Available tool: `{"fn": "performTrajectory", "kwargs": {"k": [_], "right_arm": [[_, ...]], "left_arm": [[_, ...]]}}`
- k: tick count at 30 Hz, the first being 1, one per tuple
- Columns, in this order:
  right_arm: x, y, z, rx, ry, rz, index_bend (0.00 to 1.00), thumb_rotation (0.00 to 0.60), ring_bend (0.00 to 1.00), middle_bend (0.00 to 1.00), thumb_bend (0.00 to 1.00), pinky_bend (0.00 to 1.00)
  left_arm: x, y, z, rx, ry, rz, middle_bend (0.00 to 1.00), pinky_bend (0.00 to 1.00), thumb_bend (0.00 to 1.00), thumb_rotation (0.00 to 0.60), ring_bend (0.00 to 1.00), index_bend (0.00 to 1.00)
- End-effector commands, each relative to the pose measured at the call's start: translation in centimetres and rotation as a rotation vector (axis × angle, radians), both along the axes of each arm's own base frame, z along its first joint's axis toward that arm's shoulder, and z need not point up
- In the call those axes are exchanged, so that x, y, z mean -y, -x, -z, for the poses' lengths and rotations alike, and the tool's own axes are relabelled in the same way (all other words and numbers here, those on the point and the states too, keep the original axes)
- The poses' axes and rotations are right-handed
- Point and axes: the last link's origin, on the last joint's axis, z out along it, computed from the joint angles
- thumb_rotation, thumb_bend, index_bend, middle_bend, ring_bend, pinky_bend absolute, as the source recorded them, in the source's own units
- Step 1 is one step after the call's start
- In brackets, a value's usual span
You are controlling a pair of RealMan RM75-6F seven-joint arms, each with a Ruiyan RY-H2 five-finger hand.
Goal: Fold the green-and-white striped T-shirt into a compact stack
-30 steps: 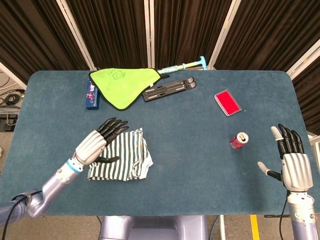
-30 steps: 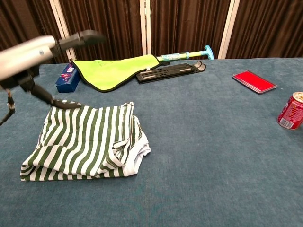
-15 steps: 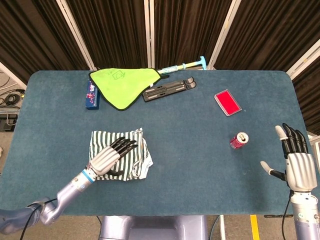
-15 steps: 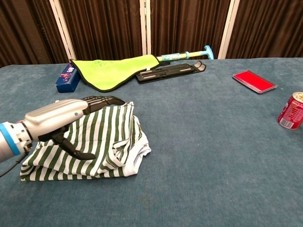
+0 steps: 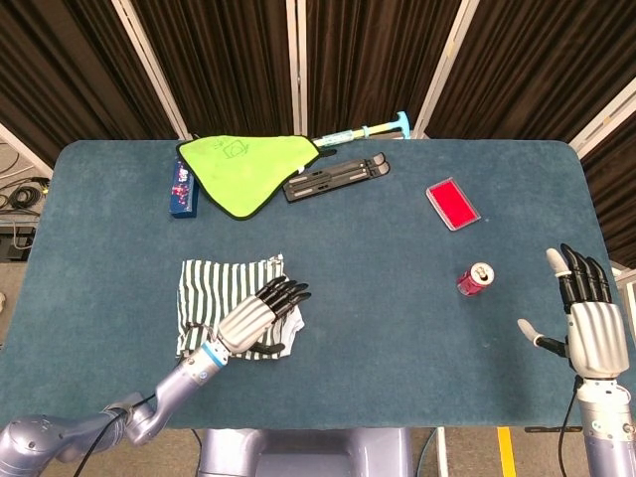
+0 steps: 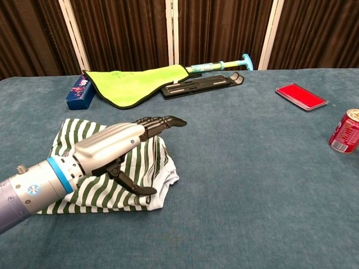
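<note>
The green-and-white striped T-shirt point(image 5: 208, 288) lies folded in a rumpled square near the table's front left, also seen in the chest view as the shirt point(image 6: 72, 132). My left hand point(image 5: 260, 316) stretches flat over the shirt's right edge, fingers extended together and pointing right, thumb underneath, holding nothing. In the chest view the left hand point(image 6: 119, 148) covers the middle of the cloth; I cannot tell whether it touches it. My right hand point(image 5: 586, 320) hovers at the far right front edge, fingers apart and pointing away, empty.
A red soda can point(image 5: 475, 279) stands left of the right hand, also in the chest view as the can point(image 6: 346, 131). A flat red case point(image 5: 453, 204), lime-green cloth point(image 5: 243, 164), blue box point(image 5: 182, 187), black folding stand point(image 5: 336, 177) and teal-handled pump point(image 5: 368, 130) lie at the back.
My left hand has slid from the shirt's left side across to its right edge, uncovering the left part. The right hand has barely moved.
</note>
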Motion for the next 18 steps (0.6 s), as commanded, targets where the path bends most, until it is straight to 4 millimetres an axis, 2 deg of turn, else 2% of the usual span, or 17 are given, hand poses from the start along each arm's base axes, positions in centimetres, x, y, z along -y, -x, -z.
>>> {"fn": "performTrajectory", "kwargs": {"k": [1, 5, 13, 18], "right_arm": [[0.0, 0.0, 0.0, 0.000, 0.002, -0.001, 0.00, 0.600, 0.00, 0.00, 0.00, 0.00], [-0.1, 0.0, -0.1, 0.001, 0.003, -0.001, 0.00, 0.600, 0.00, 0.00, 0.00, 0.00], [-0.2, -0.2, 0.0, 0.002, 0.001, -0.008, 0.00, 0.600, 0.00, 0.00, 0.00, 0.00], [-0.3, -0.3, 0.1, 0.000, -0.002, -0.011, 0.00, 0.600, 0.00, 0.00, 0.00, 0.00]], "left_arm": [[0.0, -0.1, 0.2, 0.005, 0.002, -0.007, 0.00, 0.00, 0.19, 0.600, 0.00, 0.00], [-0.4, 0.0, -0.8, 0.032, -0.031, -0.002, 0.00, 0.00, 0.19, 0.600, 0.00, 0.00], [-2.0, 0.3, -6.7, 0.100, -0.145, 0.021, 0.00, 0.00, 0.19, 0.600, 0.00, 0.00], [-2.7, 1.7, -10.7, 0.060, -0.216, -0.010, 0.00, 0.00, 0.19, 0.600, 0.00, 0.00]]}}
